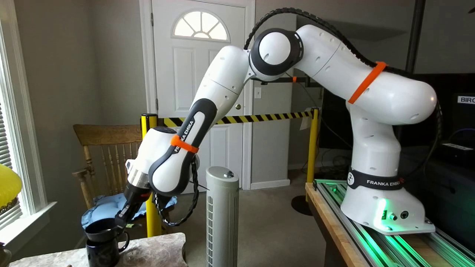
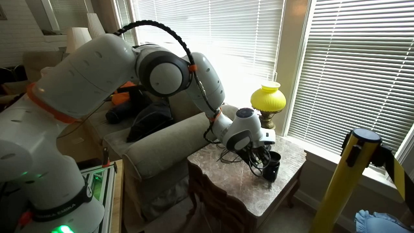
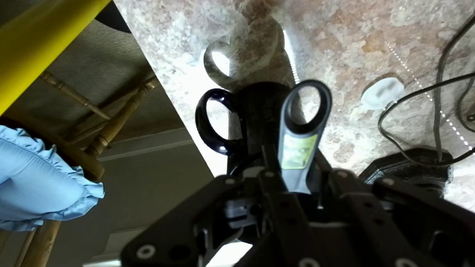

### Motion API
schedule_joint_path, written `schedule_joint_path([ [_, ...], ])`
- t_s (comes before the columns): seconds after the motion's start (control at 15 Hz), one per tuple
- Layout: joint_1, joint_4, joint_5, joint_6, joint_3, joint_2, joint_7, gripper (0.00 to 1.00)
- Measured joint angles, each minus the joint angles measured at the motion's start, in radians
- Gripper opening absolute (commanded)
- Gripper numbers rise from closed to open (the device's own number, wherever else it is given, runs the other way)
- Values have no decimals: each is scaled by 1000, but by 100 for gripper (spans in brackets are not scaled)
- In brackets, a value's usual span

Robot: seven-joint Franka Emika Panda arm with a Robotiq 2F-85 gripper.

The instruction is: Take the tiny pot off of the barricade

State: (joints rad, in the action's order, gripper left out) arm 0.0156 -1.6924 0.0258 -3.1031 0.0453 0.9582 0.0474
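The tiny pot (image 1: 101, 230) is dark and sits at the mouth of a larger black mug (image 1: 99, 256); I cannot tell whether it rests there or hangs just above. The pot (image 2: 275, 157) also shows over the mug in an exterior view. In the wrist view its grey handle (image 3: 298, 146), with a hole and a yellow label, stands between my fingers; its bowl is hidden. My gripper (image 1: 120, 220) is partly closed, its fingers (image 3: 295, 155) against the handle's sides. The barricade has yellow posts (image 1: 154, 217) and striped tape (image 1: 259, 118); nothing shows on it.
The mug stands on a marble-topped table (image 1: 156, 250). A yellow lamp (image 2: 268, 100) stands at the table's far end, and loose cables (image 2: 229, 156) lie on it. A tower fan (image 1: 222, 218) stands beside the table. A wooden chair (image 1: 111, 134) is behind the near post.
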Motion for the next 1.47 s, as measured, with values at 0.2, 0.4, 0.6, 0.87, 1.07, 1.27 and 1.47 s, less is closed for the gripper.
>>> schedule_joint_path([
  [0.2, 0, 16, 0, -22, -1, 21, 0, 6],
  [0.4, 0, 25, 0, -40, 0, 35, -1, 6],
  [0.6, 0, 30, 0, -47, 1, 42, -1, 39],
  [0.87, 0, 32, 0, -48, 1, 44, -1, 69],
  [1.07, 4, 35, 1, -53, 2, 41, 0, 93],
  [1.27, 12, 34, 1, -56, 5, 14, 0, 100],
  [1.47, 20, 11, 1, -35, 4, -46, -1, 100],
])
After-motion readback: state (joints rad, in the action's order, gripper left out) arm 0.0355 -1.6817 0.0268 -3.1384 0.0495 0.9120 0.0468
